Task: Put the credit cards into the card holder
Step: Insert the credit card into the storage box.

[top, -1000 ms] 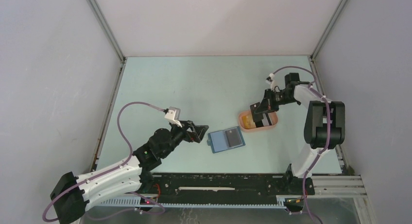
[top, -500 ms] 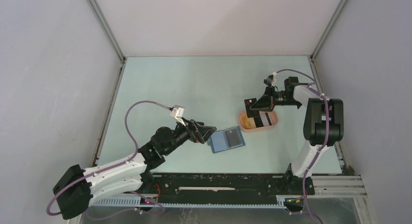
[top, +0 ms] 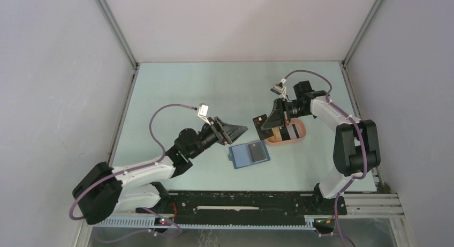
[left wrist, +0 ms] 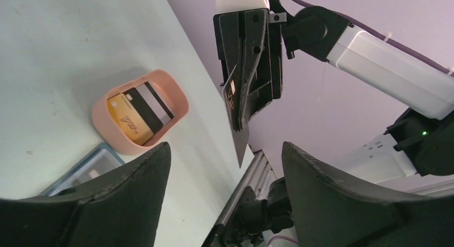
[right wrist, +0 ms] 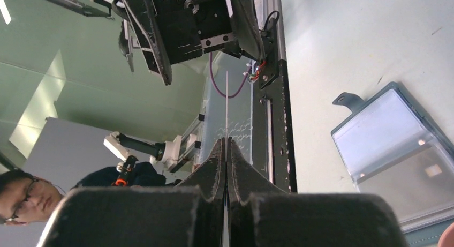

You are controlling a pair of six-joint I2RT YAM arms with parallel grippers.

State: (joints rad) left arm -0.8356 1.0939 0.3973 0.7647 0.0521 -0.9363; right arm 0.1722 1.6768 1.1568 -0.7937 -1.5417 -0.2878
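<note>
The peach tray, right of desk centre, contains an orange-yellow card and a black striped card, the open card holder nearer the desk's near edge contains one dark card, and the right gripper clamps another card aloft before the left gripper, whose jaws stand apart.

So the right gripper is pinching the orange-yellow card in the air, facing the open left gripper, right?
Not quite. The right gripper pinches a dark card. The orange-yellow card lies in the pink tray, as the left wrist view shows. The rest holds: the card is in the air, facing the open left gripper.
</note>
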